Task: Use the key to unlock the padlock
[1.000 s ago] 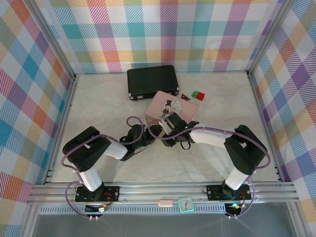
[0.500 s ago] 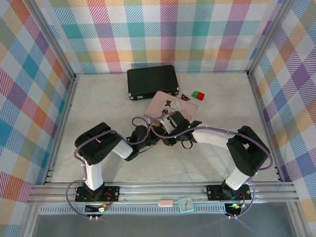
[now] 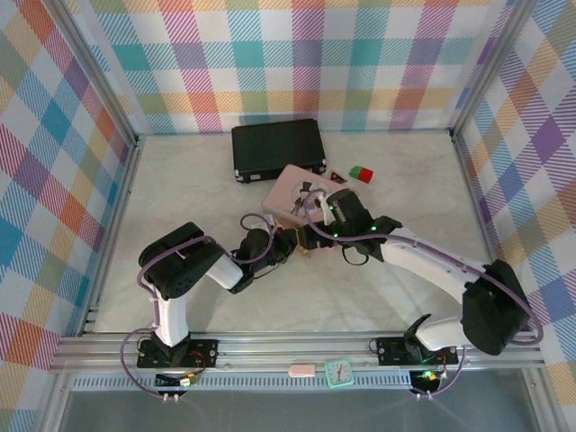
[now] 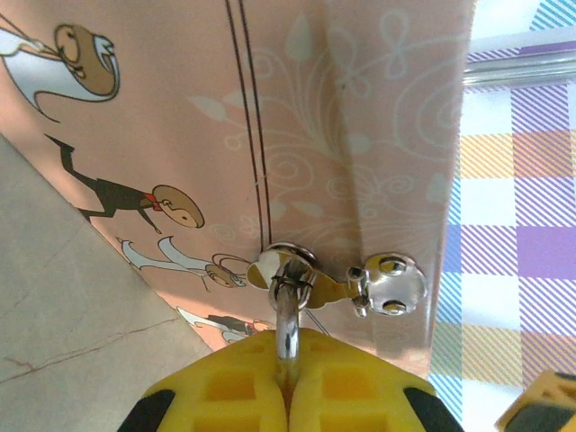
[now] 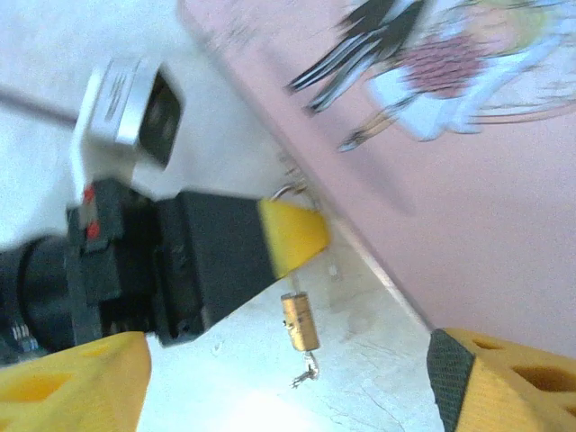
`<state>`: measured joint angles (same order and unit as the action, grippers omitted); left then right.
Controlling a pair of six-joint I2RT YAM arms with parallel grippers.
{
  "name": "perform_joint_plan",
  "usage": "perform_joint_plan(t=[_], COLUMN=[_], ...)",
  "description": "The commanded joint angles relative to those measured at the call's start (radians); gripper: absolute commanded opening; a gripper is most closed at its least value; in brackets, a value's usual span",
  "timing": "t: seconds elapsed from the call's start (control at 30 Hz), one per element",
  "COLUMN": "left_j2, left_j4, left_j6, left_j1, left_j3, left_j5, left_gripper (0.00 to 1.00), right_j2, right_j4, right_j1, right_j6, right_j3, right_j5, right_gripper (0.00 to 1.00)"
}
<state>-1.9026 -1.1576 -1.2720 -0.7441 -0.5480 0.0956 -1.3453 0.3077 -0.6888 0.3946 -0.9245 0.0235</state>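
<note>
Clenching the silver loop of the padlock [image 4: 286, 317], the left hand [image 4: 288, 396] sits against the pink box [image 4: 360, 135]; the key [image 5: 309, 369] hangs off its brass body, between the fingers of the released right hand [image 5: 288, 360]

This looks like a robotics lab test cell. A pale, stone-patterned tabletop [image 3: 180, 198] is boxed in by an aluminium frame [image 3: 297, 346] hung with pastel checked cloth walls [image 3: 297, 63]. The left arm [image 3: 180, 270] and right arm [image 3: 432, 268] are bolted to the front rail, trailing purple cables [image 3: 245, 219]. A small clock [image 3: 339, 371] sits in front.
</note>
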Motion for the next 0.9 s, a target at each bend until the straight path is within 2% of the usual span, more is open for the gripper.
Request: perform_joint_plan(t=[0.0,0.3,0.67,0.87], left_j2=[-0.018,-0.021,-0.024,0.004], left_j4=[-0.048,-0.146,-0.169,-0.186], left_j6=[-0.024,-0.042,-0.073,-0.080], left_j1=[-0.005,-0.018,-0.017,-0.029], left_j3=[0.004,0.042,0.066,0.084], left_j5=[-0.040,-0.120,-0.206,-0.340], left_gripper=[0.00,0.00,0.00,0.00], right_j2=[0.004,-0.134,-0.242,-0.238], right_j4=[0.092,0.084,0.013,-0.030], right_j1=[0.035,0.101,0.148,0.149], right_j6=[0.191,0.343,0.487,0.597], right_j3=[-0.010,-0.042,0.016,0.075], right_j5=[0.157,0.266,0.249,0.232], right_gripper=[0.84,0.86,0.84,0.81])
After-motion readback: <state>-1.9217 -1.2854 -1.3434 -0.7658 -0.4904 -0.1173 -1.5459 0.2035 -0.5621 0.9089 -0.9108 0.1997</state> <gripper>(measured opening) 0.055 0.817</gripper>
